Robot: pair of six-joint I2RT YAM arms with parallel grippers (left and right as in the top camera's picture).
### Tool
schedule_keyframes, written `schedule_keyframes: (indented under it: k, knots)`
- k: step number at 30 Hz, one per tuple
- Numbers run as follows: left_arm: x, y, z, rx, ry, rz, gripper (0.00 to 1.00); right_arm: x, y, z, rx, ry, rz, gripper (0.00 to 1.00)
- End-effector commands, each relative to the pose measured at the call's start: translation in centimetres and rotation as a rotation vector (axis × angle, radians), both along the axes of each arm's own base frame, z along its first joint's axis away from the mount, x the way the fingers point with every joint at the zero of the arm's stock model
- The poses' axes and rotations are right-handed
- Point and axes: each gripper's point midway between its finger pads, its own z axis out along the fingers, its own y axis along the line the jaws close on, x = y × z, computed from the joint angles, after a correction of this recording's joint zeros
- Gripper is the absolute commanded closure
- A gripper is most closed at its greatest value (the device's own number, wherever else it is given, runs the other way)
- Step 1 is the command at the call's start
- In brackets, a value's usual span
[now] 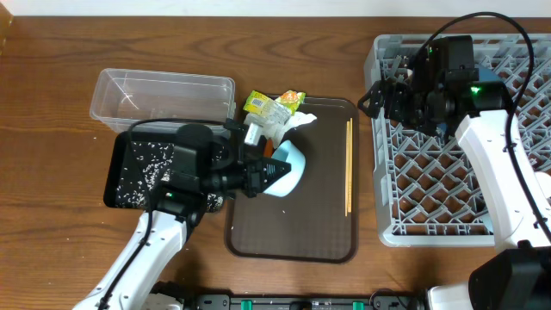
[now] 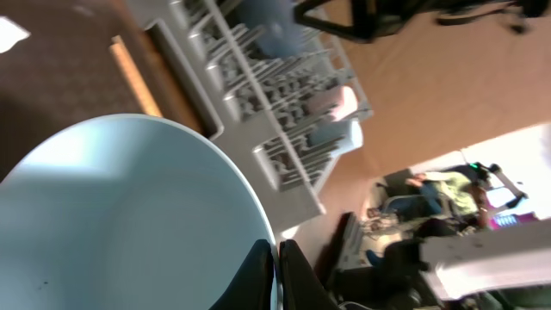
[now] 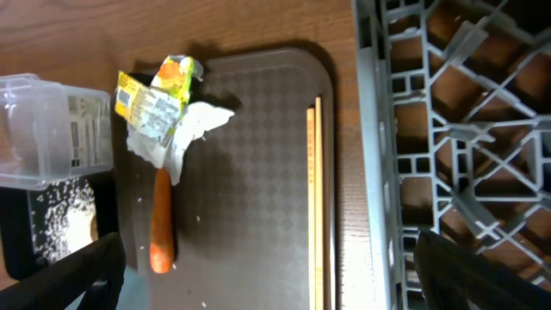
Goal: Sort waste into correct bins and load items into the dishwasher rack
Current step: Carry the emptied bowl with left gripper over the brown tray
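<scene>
Pinching the rim of the white bowl [image 1: 288, 168], the left gripper [image 1: 265, 170] has its two fingers pressed tight on it. The bowl is tipped up on its side over the brown tray [image 1: 318, 228]. The right gripper [image 1: 381, 96] hangs with its fingers spread wide over the grey rack [image 1: 448, 189], which stands just right of the tray.

The tray lies on a brown wooden table [image 1: 52, 95]. Past the table, the left wrist view shows a tan floor [image 2: 430, 77] and dark, blurry gear.

The bowl looks pale, almost light blue, and smooth inside. Just left of the tray sits the black bin [image 1: 138, 164] with white rice grains [image 1: 146, 172] sprinkled in it. Behind that, also left of the tray, is the clear tub [image 1: 164, 95]. At the tray's far left corner the green-yellow wrappers [image 1: 263, 105] lie against the crumpled white napkin [image 1: 293, 123]. Two thin chopsticks [image 1: 348, 168] lie side by side along the tray's right side.

The right wrist view shows the whole orange carrot [image 3: 161, 222] on the tray near its left edge. From above, the left arm [image 1: 155, 232] hides most of it. The left wrist view shows a pink thing [image 2: 334, 100] among the rack's pegs, which the right arm [image 1: 499, 164] hides from above.
</scene>
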Motion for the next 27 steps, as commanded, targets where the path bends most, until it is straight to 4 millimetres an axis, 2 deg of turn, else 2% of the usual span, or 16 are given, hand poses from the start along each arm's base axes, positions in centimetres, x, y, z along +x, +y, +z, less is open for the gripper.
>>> schedule_keyframes:
  k: [1, 4, 7, 15, 19, 27]
  knots:
    - [1.0, 0.1, -0.6, 0.114, -0.071, 0.063, 0.94, -0.1, 0.4, 0.5, 0.013, -0.014, 0.029, 0.01]
    - [0.6, 0.6, -3.4, 0.271, -0.088, 0.084, 0.94, -0.2, 0.6, 0.5, 0.014, -0.012, 0.034, 0.01]
    - [0.3, 1.0, -4.6, 0.381, -0.097, 0.091, 0.94, -0.3, 1.1, 0.5, 0.014, -0.014, 0.046, 0.01]
    - [0.1, 0.1, -2.4, 0.492, -0.218, 0.014, 0.94, -1.0, 3.6, 0.6, -0.012, -0.046, 0.172, 0.01]
    - [-0.6, -0.2, -2.2, 0.586, -0.282, -0.032, 0.94, -1.0, 4.7, 0.7, -0.018, -0.063, 0.199, 0.01]
    - [-3.3, -2.9, -3.0, 0.639, -0.383, -0.181, 0.94, -0.9, 4.9, 0.7, -0.017, -0.069, 0.201, 0.01]
